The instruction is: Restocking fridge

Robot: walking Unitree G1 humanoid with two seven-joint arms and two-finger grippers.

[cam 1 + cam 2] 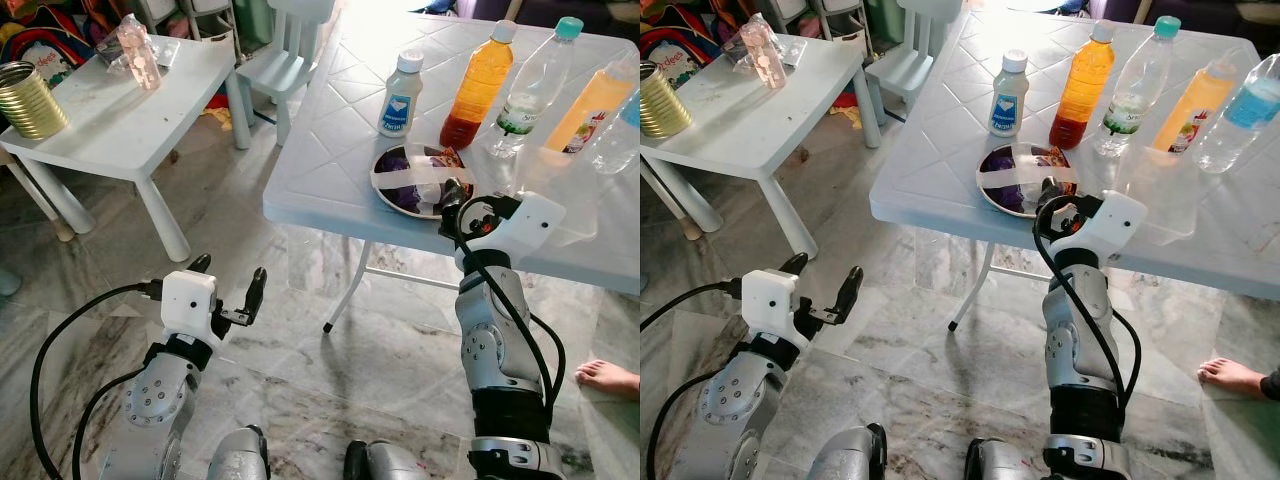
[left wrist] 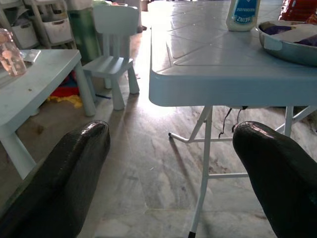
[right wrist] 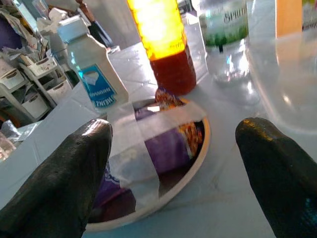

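Marbled grey floor tiles (image 1: 300, 350) run under a large white folding table (image 1: 330, 130) that takes up the head camera's 1 to 3 o'clock area. On it, in the left eye view, a round plate (image 1: 395, 195) of purple-wrapped food taped over with a white strip sits near the table's front edge. Behind it from 12 toward 2 o'clock stand a white mayonnaise bottle (image 1: 400, 93), an orange juice bottle (image 1: 477, 85), a clear water bottle (image 1: 530, 88) with a teal cap, and a second orange bottle (image 1: 595, 105). At 10 o'clock a small white kids' table (image 1: 110, 120) carries a gold can (image 1: 28, 100) and a pink bottle (image 1: 138, 52); a white child's chair (image 1: 285, 55) stands at 12. A person's bare foot (image 1: 607, 377) shows at 4 o'clock.

In the right eye view the right gripper (image 1: 1052, 200) is raised over the big table's front edge, at the plate's 5 o'clock side. The left gripper (image 1: 822, 282) hangs low at 8 o'clock over the floor, fingers spread, holding nothing.

Left wrist view: two black fingers (image 2: 59, 183) stand wide apart and empty, with the folding table's edge and legs ahead and the mayonnaise bottle on top.

Right wrist view: the fingers (image 3: 64, 188) are spread wide, empty, on either side of the plate just ahead, not touching it. Beyond the plate stand the mayonnaise bottle, the juice bottle and the water bottle.
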